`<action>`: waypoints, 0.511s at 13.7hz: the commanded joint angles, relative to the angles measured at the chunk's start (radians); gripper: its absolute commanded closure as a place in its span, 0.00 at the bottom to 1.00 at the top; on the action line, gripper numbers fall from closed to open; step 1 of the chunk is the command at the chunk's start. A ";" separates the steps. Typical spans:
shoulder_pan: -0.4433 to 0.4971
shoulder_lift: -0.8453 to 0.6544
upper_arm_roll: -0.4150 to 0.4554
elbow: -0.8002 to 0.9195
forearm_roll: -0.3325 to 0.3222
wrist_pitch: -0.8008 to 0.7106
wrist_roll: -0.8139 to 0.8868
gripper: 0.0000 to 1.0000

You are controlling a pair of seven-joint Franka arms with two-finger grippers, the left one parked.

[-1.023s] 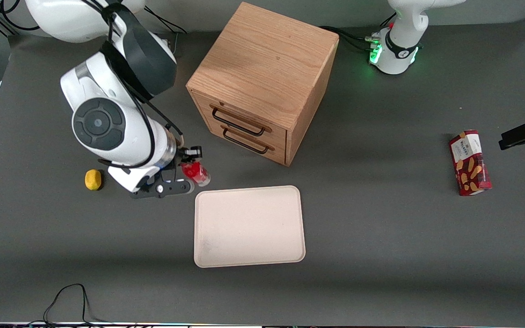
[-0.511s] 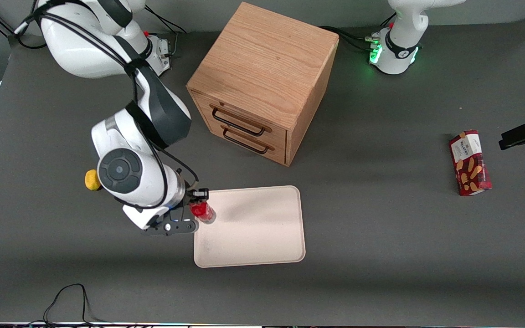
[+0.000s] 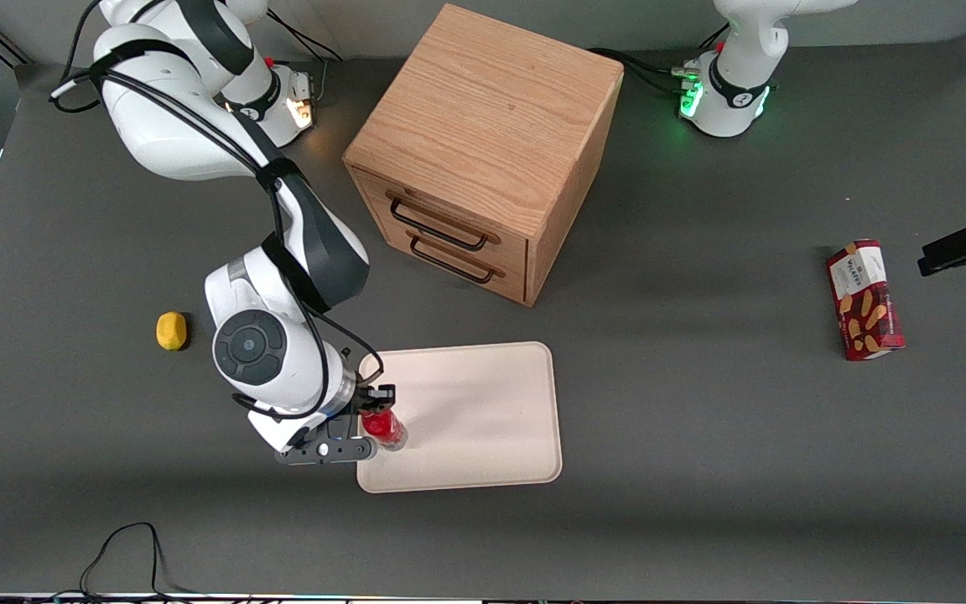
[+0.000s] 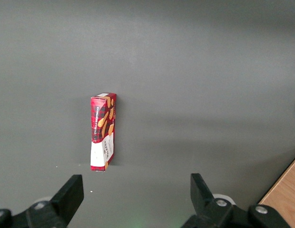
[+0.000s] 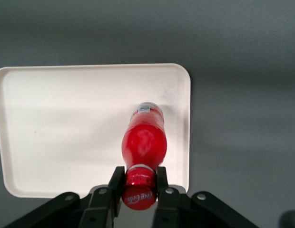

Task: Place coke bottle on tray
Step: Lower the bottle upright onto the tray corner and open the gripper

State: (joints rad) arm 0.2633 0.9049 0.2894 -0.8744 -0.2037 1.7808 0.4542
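Two black fingers of the right arm's gripper (image 5: 139,183) clench the neck of the tiny red coke bottle (image 5: 143,142). It hangs over the cream-white rectangular tray (image 3: 483,411), low and centre in the front view.

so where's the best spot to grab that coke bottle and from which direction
At the neck just under the red cap, coming straight down from above. The coke bottle stands upright over the tray, its body bulging wide below a narrow neck, so the neck fits between the jaws. The gripper holds it there now, jaws shut on either side of the neck, near the tray's edge toward the working arm's end.
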 commanded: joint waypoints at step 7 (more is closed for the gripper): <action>0.007 0.040 -0.032 0.041 -0.025 0.025 -0.049 1.00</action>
State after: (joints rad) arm 0.2635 0.9249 0.2563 -0.8739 -0.2059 1.7933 0.4233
